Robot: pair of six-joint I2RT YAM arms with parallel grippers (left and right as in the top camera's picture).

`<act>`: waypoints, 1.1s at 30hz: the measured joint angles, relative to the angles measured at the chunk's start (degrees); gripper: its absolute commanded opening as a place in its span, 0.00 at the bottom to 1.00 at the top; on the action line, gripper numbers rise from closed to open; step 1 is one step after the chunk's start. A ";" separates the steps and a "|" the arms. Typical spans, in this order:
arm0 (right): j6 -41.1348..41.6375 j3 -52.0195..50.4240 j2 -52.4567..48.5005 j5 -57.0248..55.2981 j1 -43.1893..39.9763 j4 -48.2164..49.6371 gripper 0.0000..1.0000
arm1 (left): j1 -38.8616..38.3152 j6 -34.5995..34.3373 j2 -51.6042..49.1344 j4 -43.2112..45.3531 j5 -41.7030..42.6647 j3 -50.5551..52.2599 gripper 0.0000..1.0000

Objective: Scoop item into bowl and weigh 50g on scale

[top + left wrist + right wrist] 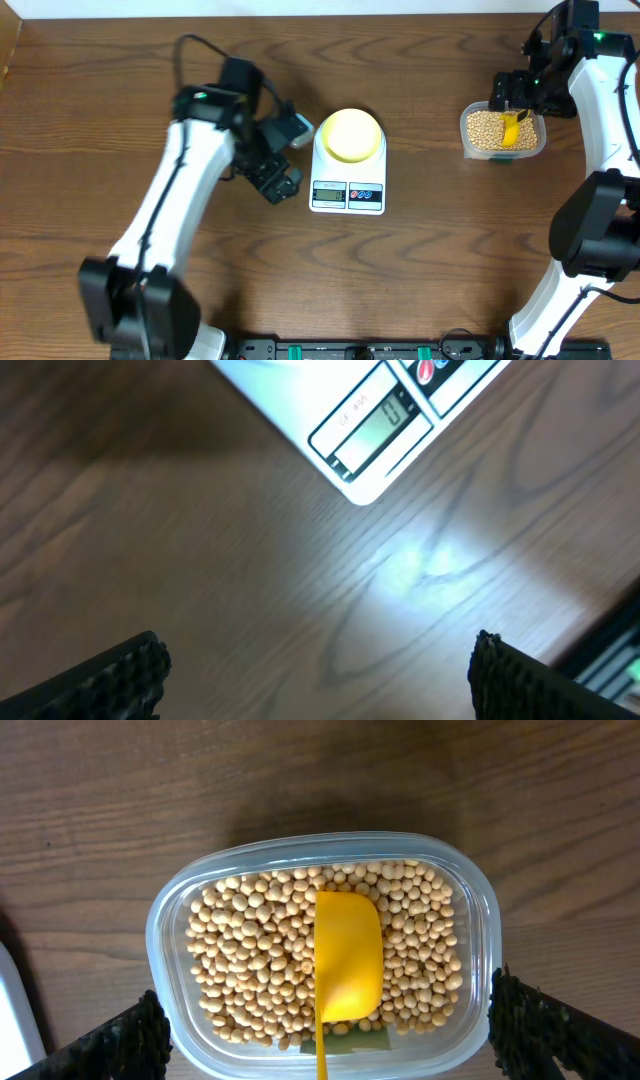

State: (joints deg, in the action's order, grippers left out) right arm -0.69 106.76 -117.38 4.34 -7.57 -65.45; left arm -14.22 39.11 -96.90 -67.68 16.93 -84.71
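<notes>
Wood worktop (420, 280): scale (347, 190) mid-table w/ yellow bowl (350, 135) on it, looks empty; beans (250, 950) in clear tub (160, 930) well right of scale, yellow scoop (348, 960) lying on them. Right jaws spread wide above tub, left jaws spread just left of scale, both empty. Best approach, imo: pinch scoop handle squarely, keep it level toward the bowl.

Pale-yellow bowl (349, 135) upright atop white scale (348, 196), tan beans (250, 950) well apart in a clear tub (320, 842)
</notes>
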 measured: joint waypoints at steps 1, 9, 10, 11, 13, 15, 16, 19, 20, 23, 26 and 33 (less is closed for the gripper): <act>-0.02 0.00 0.00 0.00 0.00 0.02 0.99 | -0.63 0.33 -1.20 0.55 -0.72 0.00 0.98; 0.00 0.02 0.00 0.00 0.00 0.02 0.99 | -1.49 2.14 -7.52 9.20 -3.43 0.04 0.98; 0.00 0.02 0.00 0.00 0.00 0.02 0.99 | -1.49 2.56 -7.69 11.02 -3.65 0.04 0.98; -0.02 0.02 0.00 0.00 0.00 0.02 0.99 | -1.49 2.82 -7.69 12.02 -3.76 0.04 0.98; 0.00 0.02 0.00 0.00 0.00 0.02 0.99 | -1.49 3.69 -7.67 13.62 -4.26 0.04 0.98; -0.02 0.02 0.00 0.00 0.00 0.02 0.99 | -1.49 4.90 -7.67 14.38 -5.05 0.04 0.98; 0.00 0.02 0.00 0.00 0.00 0.00 0.99 | -1.49 5.33 -7.67 14.53 -5.31 0.04 0.98; -0.02 0.00 0.00 0.00 0.00 0.02 0.99 | -1.49 6.21 -7.67 15.72 -5.60 0.04 0.98; 0.00 0.02 0.00 0.00 0.00 0.02 0.99 | -1.49 6.34 -7.67 16.00 -5.73 0.04 0.98; -0.02 0.02 0.00 0.00 0.00 0.02 0.99 | -1.49 6.60 -7.67 16.87 -5.75 0.04 0.98; -0.02 0.02 0.00 0.00 0.00 0.00 0.99 | -1.49 6.91 -7.67 16.92 -5.79 0.04 0.98; 0.00 0.02 0.00 0.00 0.00 0.02 0.99 | -1.49 7.26 -7.67 15.26 -5.99 0.04 0.98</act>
State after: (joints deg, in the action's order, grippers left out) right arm -0.69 106.78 -117.38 4.34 -7.57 -65.43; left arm -15.70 46.37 -104.57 -52.42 10.94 -84.66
